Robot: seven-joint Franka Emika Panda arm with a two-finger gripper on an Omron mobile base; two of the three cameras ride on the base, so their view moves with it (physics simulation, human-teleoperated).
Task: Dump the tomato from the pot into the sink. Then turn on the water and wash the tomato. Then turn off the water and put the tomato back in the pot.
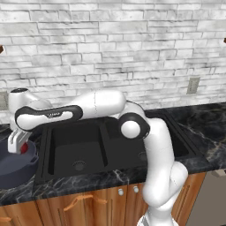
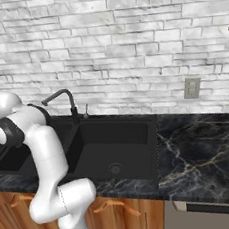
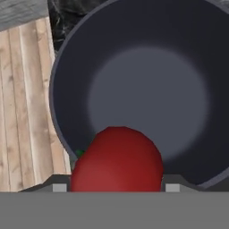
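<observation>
Left base view: tool (image 1: 18,142) hangs over the pot (image 1: 17,165), which sits on the table (image 1: 201,128) just left of the sink (image 1: 88,145), with the tomato (image 1: 24,148) between the fingers. Right base view: faucet (image 2: 59,100) stands behind the sink (image 2: 115,146). Hand view: tool (image 3: 115,188) is clenched on the tomato (image 3: 117,161) above the pot's (image 3: 147,89) near rim; I'd lower it to the pot floor before releasing so it doesn't bounce out.

black marble counter (image 1: 88,181), pot (image 1: 13,167) on it
</observation>
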